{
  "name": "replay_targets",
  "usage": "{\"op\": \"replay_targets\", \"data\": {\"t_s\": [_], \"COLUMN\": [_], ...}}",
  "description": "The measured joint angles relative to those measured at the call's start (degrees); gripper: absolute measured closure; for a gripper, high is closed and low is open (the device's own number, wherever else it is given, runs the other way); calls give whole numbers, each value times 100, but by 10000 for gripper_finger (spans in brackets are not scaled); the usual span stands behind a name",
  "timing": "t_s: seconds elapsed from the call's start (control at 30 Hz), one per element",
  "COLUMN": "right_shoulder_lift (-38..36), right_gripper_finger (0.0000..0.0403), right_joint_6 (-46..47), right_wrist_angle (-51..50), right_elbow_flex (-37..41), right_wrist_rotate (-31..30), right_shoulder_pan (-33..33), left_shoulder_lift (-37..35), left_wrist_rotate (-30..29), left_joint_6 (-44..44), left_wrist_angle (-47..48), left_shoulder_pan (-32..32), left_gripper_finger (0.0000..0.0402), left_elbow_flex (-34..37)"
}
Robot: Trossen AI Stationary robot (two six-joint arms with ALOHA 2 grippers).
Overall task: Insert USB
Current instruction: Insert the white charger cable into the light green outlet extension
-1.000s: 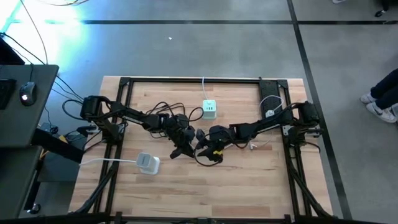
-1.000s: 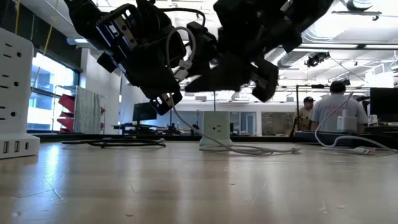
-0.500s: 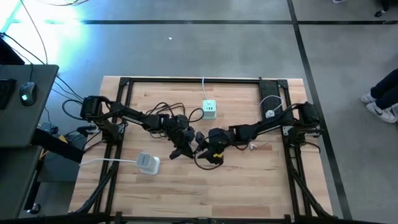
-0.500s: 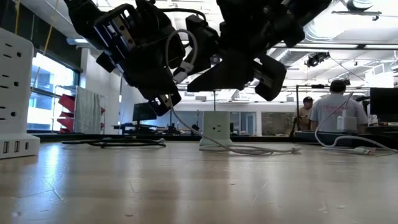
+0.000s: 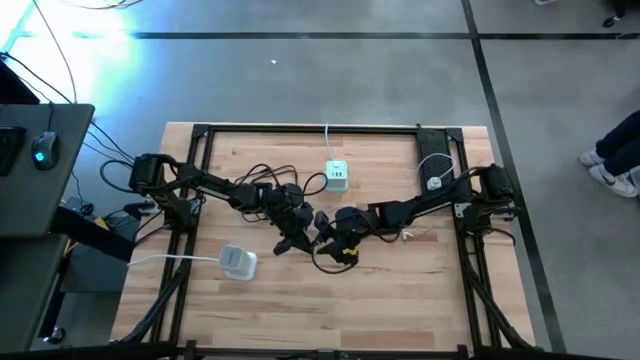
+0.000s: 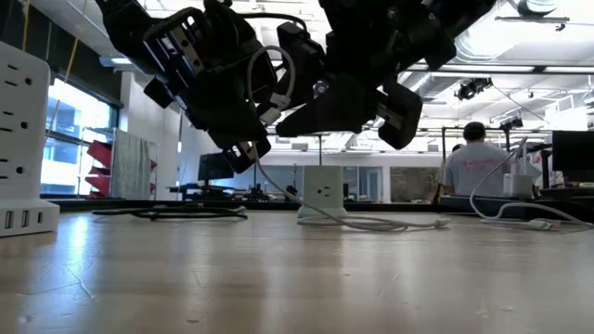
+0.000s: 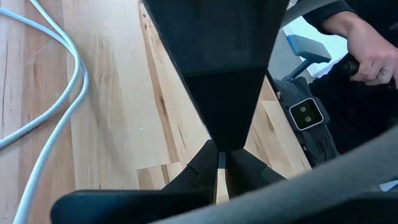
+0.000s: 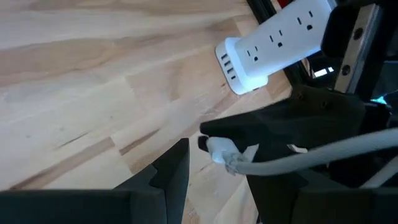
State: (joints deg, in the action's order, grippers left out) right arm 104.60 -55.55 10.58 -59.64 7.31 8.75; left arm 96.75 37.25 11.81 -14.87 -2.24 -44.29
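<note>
The white USB plug (image 8: pixel 216 149) hangs above the wood with its cable (image 8: pixel 311 155) trailing off. My left gripper (image 5: pixel 299 238) (image 7: pixel 218 165) is shut at mid-table, and its tip (image 6: pixel 244 150) meets the plug end of the cable. My right gripper (image 5: pixel 329 236) (image 6: pixel 357 111) faces it, open. One finger (image 8: pixel 169 168) stands beside the plug with bare wood between them. The white power strip (image 5: pixel 237 262) (image 8: pixel 277 37) lies flat near the front left, its USB ports (image 8: pixel 229 65) on one end. My left gripper is shut on the white cable near its plug end. Its own dark fingers hide the exact spot, so I cannot tell which part it has. The fingers slant down from the table's left. The plug is clear of the table, and the cable (image 6: pixel 278 186) hangs slack from the fingertips to the wood.
A small charger cube (image 5: pixel 337 176) (image 6: pixel 324 193) stands at the far centre, with black cables (image 5: pixel 262 178) beside it. More white cable (image 5: pixel 432 180) lies at the right. Dark frame rails (image 5: pixel 310 128) border the table. A person's hand (image 7: pixel 373 59) and people show beyond the table.
Both grippers have kept their places and their openings. In the room behind the table, a person has walked toward the left.
</note>
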Motion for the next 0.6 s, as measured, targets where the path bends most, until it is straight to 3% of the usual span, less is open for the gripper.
{"op": "replay_targets", "data": {"t_s": [0.2, 0.6], "right_shoulder_lift": [0, 0], "right_gripper_finger": [285, 363], "right_joint_6": [0, 0], "right_wrist_angle": [-4, -66], "right_elbow_flex": [0, 0], "right_wrist_rotate": [-22, 6], "right_shoulder_pan": [0, -9], "left_shoulder_lift": [-1, 0], "left_wrist_rotate": [-46, -59], "left_joint_6": [1, 7], "left_wrist_angle": [0, 11], "left_shoulder_pan": [0, 0], "left_gripper_finger": [401, 401], "left_elbow_flex": [0, 7]}}
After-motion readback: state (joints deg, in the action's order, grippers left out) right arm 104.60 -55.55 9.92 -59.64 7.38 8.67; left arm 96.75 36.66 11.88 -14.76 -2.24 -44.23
